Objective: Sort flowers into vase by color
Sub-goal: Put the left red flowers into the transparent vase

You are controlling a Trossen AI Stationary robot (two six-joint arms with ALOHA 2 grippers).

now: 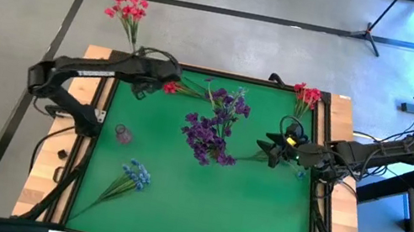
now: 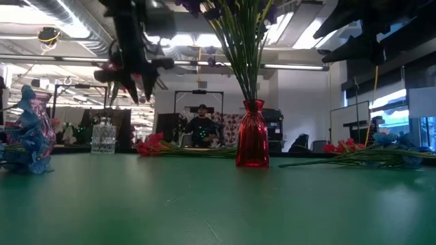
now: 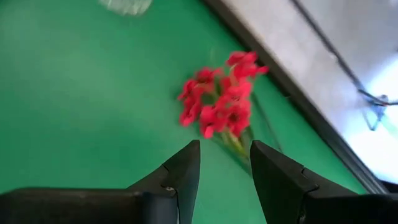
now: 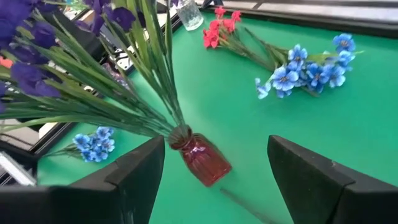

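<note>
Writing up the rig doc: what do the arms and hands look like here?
Both arms are dark, near-black, jointed links with black cables looping beside them. The left hand and right hand each end in two broad, wedge-shaped black fingers. A yellow part shows near the right hand in the high view.

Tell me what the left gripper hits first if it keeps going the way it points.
Probably the red flower sprig lying on the green mat: it sits just beyond the open left gripper, though depth is uncertain.
</note>
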